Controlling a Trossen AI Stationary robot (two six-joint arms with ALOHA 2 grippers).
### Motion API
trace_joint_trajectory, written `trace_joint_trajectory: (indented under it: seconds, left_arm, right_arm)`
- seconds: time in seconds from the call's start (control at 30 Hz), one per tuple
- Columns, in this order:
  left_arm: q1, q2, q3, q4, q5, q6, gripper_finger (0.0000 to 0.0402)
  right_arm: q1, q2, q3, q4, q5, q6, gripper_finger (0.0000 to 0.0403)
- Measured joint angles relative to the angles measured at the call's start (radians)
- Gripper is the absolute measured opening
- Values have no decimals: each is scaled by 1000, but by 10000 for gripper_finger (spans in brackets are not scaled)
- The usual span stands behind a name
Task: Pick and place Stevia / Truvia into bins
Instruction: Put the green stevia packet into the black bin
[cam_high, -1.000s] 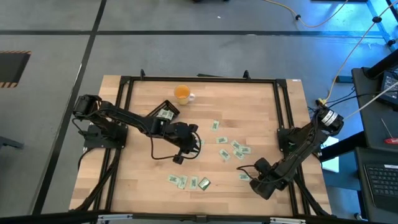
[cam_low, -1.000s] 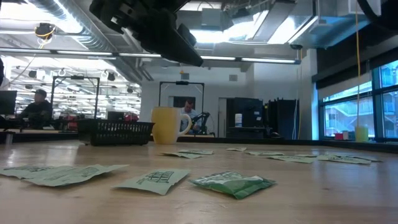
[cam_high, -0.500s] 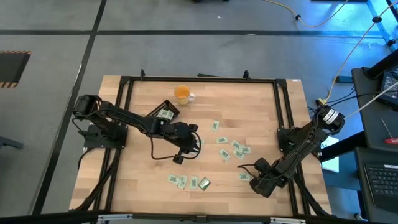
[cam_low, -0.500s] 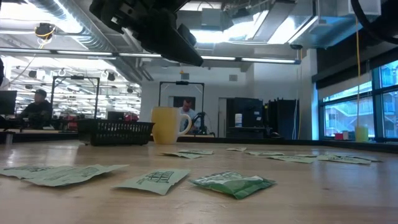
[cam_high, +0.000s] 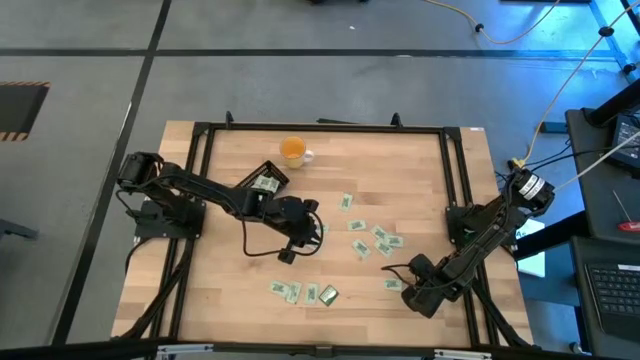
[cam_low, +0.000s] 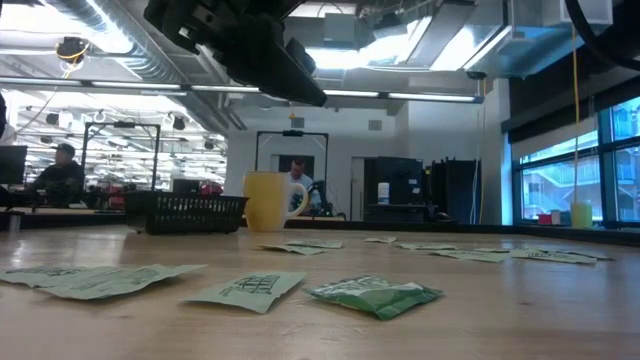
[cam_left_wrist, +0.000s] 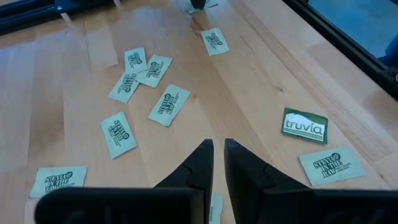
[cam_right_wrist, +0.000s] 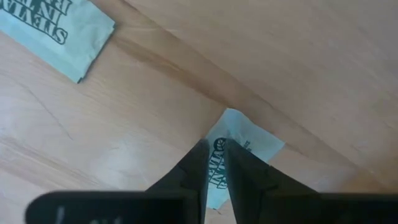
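Note:
Several pale green Stevia sachets (cam_high: 372, 238) lie flat and scattered on the wooden table, with a darker green Truvia one (cam_left_wrist: 305, 124) among them. The black tray (cam_high: 265, 180) stands at the far left of centre with a sachet in it. My right gripper (cam_right_wrist: 214, 163) points down near the table's near right corner, slightly open over a sachet (cam_high: 392, 284). My left gripper (cam_left_wrist: 217, 152) hangs above the table's middle, its fingers a narrow slit apart. A pale scrap (cam_left_wrist: 216, 208) shows far back in that slit; whether it is held I cannot tell. My right gripper has its two fingers a little apart over a Stevia sachet (cam_right_wrist: 242, 140), coming from above and pointing down. Printed paper shows in the slit between the fingertips (cam_right_wrist: 198, 167). The sachet's end beyond the fingers lies against the wood.
An orange cup (cam_high: 292, 150) with a white handle stands at the far edge, beside the tray. More sachets lie near the front edge (cam_high: 298, 292). A black frame (cam_high: 455, 180) borders the tabletop. Bare wood lies at the near left.

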Motion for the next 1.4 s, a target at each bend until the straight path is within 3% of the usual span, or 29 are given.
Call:
trace_joint_trajectory:
  seconds: [0.4, 1.07, 1.27, 1.4]
  left_arm:
    - [0, 0, 0, 0, 0, 0, 37]
    - [0, 1, 0, 0, 0, 0, 33]
    - [0, 1, 0, 0, 5, 0, 33]
    - [0, 1, 0, 1, 5, 0, 33]
  right_arm:
    - [0, 2, 0, 9, 0, 2, 99]
    - [1, 2, 1, -49, 1, -47, 6]
    - [2, 2, 39, -70, 19, -104, 7]
    - [1, -20, 85, -82, 101, -160, 2]
